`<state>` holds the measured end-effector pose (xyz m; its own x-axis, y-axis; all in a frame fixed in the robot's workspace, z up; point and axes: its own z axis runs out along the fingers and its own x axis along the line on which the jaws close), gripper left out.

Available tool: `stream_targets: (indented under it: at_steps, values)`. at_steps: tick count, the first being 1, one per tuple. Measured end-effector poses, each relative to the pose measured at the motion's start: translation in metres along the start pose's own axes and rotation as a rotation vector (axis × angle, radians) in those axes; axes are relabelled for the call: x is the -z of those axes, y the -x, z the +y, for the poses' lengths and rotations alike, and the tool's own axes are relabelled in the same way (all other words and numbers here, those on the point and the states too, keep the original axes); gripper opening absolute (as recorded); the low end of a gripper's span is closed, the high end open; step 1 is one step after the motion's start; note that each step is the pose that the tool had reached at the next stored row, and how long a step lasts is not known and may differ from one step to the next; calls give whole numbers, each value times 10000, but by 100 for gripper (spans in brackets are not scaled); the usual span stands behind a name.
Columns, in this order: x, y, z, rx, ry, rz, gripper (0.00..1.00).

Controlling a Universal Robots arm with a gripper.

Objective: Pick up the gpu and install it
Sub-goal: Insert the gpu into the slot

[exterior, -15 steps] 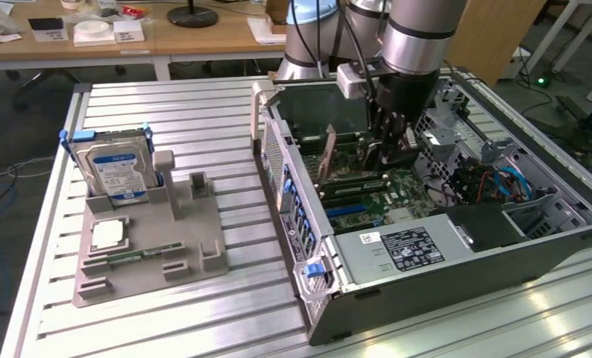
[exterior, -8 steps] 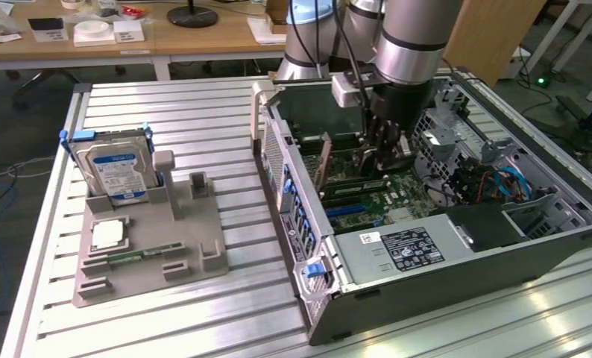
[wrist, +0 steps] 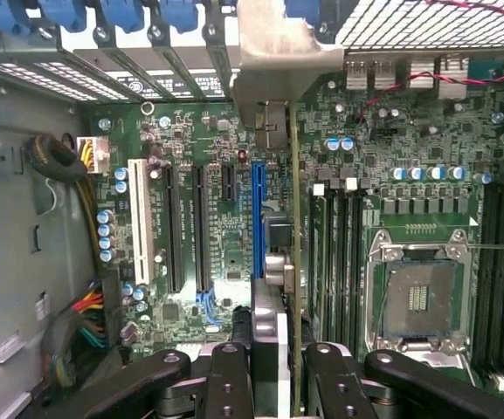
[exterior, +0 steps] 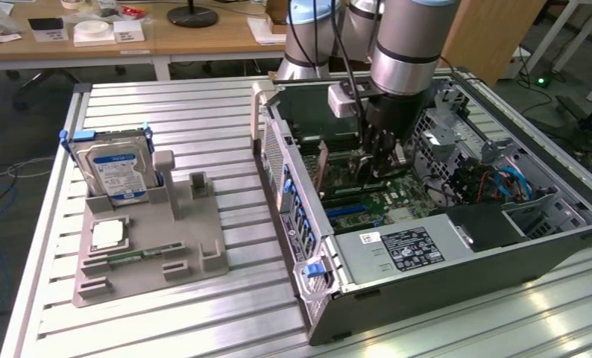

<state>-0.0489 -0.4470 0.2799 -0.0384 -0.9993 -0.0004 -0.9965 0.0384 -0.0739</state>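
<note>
The gpu [wrist: 295,262] is seen edge-on as a thin brownish board, with its silver bracket [wrist: 278,52] against the case's rear slot openings. My gripper [wrist: 279,384] is opening at the card's near end, a black finger on each side. The card is upright over the motherboard, just beside the long blue slot [wrist: 258,218]; whether it touches a slot I cannot tell. In the exterior view the gripper [exterior: 379,160] reaches down into the open computer case [exterior: 306,246], and the card's brownish face [exterior: 323,173] shows near the rear wall.
A grey fixture [exterior: 191,246] at the exterior view's left holds a silver hard drive [exterior: 117,173], a processor chip [exterior: 109,235] and a green memory stick [exterior: 137,257]. Inside the case are the power supply [exterior: 405,250], drive cage [exterior: 545,216], processor socket [wrist: 417,301] and cable bundles [wrist: 90,319].
</note>
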Motion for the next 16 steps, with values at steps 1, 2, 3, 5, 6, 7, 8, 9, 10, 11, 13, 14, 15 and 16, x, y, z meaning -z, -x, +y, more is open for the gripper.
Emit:
stream_targets:
  at_steps: [1, 2, 3, 5, 6, 7, 8, 9, 10, 11, 13, 14, 15, 16]
  values:
    - [-16, -1, 14, 1, 1, 1, 28]
    - [-31, -1, 30, 0, 1, 0, 28]
    - [-43, -2, 45, 0, 1, 1, 28]
    - [-75, -3, 55, 0, 1, 2, 28]
    - [-88, -8, 56, 1, 1, 1, 28]
    - [-100, -17, 56, 1, 2, 3, 28]
    - [-114, -25, 57, 0, 1, 1, 28]
    - [-126, -34, 58, 0, 2, 1, 28]
    - [-136, -42, 58, 0, 2, 1, 28]
    - [-147, -44, 60, -1, 1, 0, 28]
    - [-176, -45, 80, -1, 1, 2, 28]
    - [-193, -45, 86, 0, 1, 1, 28]
    - [-211, -45, 87, 0, 1, 1, 28]
    - [-229, -46, 89, 1, 2, 1, 28]
